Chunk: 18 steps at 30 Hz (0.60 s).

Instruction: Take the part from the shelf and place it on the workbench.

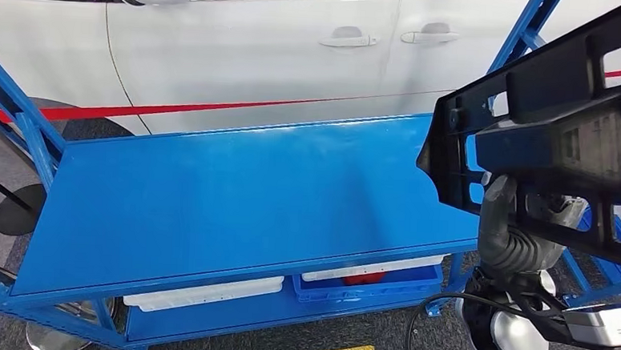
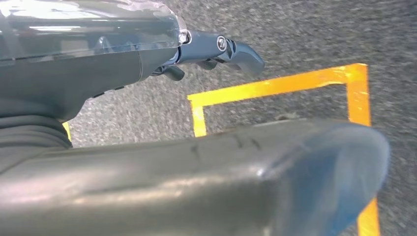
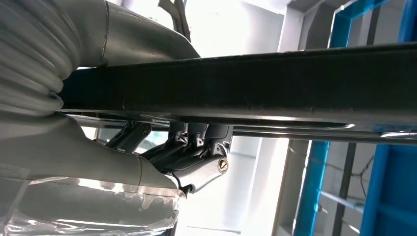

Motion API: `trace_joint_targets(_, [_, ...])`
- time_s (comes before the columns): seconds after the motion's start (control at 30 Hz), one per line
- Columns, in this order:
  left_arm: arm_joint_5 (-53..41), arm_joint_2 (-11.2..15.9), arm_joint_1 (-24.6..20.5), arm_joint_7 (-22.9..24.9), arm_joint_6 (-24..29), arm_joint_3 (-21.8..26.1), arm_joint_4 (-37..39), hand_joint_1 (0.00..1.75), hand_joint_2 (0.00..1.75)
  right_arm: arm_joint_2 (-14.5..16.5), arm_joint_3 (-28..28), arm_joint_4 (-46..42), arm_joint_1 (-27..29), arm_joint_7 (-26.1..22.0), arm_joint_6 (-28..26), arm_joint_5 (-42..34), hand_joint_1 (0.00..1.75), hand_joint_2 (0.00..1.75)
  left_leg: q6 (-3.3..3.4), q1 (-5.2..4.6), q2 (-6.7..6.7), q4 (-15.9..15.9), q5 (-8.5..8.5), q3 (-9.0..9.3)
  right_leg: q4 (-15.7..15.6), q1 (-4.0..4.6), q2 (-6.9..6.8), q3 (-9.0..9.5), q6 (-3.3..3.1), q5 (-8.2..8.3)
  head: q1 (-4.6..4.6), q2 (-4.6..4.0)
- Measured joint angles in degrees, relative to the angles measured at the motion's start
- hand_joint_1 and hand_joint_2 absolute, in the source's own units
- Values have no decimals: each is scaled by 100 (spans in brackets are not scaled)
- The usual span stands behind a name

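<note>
black plastic part [image 1: 550, 131], tilted, above workbench [image 1: 234, 195]

We face a white car [image 1: 241, 51] with a red barrier tape in front of it, standing at the far side. The grey carpeted floor [image 2: 305, 34] carries yellow tape [image 2: 275, 86]; a blue frame post [image 3: 314, 182] rises at the right.

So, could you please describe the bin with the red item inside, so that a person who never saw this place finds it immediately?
Start at the big blue workbench in front of the white car, and look under its top at the lower shelf. Two containers sit there: a white tray toward the left and a blue bin toward the right. Only the blue bin shows something red inside.
</note>
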Motion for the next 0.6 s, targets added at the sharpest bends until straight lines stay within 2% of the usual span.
trace_joint_targets(0.03, [9,0,0,10,12,16,0,0,0,-1,31,1,6,-10,48,1,175,175,-15,5,0,11,35,-55,71,-23,-1,37,24,3,0,0])
trace_joint_targets(0.07, [15,0,1,20,24,31,0,0,0,-1,68,1,6,-17,104,-3,175,175,-36,15,-1,29,65,-107,-96,-47,-2,196,46,114,0,0])
trace_joint_targets(0.13, [33,1,-1,32,45,56,0,0,0,-1,139,1,1,-19,212,-21,175,175,-93,32,-9,92,112,-204,-881,-94,0,737,88,370,0,0])
trace_joint_targets(0.17, [43,2,-2,33,58,65,0,0,0,0,177,1,7,-14,256,-32,175,175,-126,32,-11,126,132,-239,-1218,-92,9,952,76,457,-1,0])
trace_joint_targets(0.2, [52,2,-2,32,68,73,0,0,0,0,208,0,12,-9,292,-47,175,175,-162,25,-12,156,154,-263,-1438,-88,19,1075,50,483,-2,0])
trace_joint_targets(0.23, [59,3,-1,31,77,81,0,0,0,0,238,-1,18,-8,334,-73,175,175,-204,19,-12,170,183,-282,-1513,-71,35,1096,8,477,-3,0])
trace_joint_targets(0.3, [64,2,9,32,86,94,0,0,0,8,280,-2,29,-15,432,-142,175,175,-293,30,-6,174,227,-310,-1493,-57,59,1017,-104,550,-5,0])
trace_joint_targets(0.33, [65,2,14,36,90,101,0,0,0,24,299,-3,31,-19,480,-172,175,175,-332,42,-4,210,170,-347,-1488,-54,71,971,-160,598,-6,0])
trace_joint_targets(0.37, [67,2,17,44,93,108,0,0,0,44,317,-4,33,-6,513,-186,175,175,-360,51,-2,341,6,-407,-1494,-53,81,917,-214,656,-6,0])
trace_joint_targets(0.4, [68,2,16,59,97,115,0,0,0,73,335,-5,34,23,529,-190,175,175,-376,58,-3,574,-242,-491,-1498,-50,93,854,-257,717,-6,0])
trace_joint_targets(0.47, [74,2,5,111,100,126,0,0,0,131,362,-5,52,108,514,-170,175,175,-387,54,-4,1307,-797,-695,-1490,-21,138,697,-301,837,-7,0])
trace_joint_targets(0.5, [79,3,-3,146,102,129,0,0,0,158,371,-5,82,140,493,-155,175,175,-382,50,-5,1630,-947,-747,-1484,-2,169,612,-307,897,-7,0])
trace_joint_targets(0.53, [86,3,-10,182,103,133,0,0,0,178,376,-5,124,160,471,-141,175,175,-366,43,-8,1816,-980,-726,-1477,18,203,528,-310,955,-7,0])
trace_joint_targets(0.57, [93,4,-15,216,107,138,0,0,0,192,378,-5,175,168,451,-129,175,175,-335,32,-15,1789,-896,-600,-1470,40,243,450,-311,1011,-7,0])
trace_joint_targets(0.6, [98,4,-18,244,111,144,0,0,0,202,378,-5,223,167,436,-123,175,175,-284,15,-47,1541,-746,-365,-1465,61,291,382,-308,1064,-7,0])
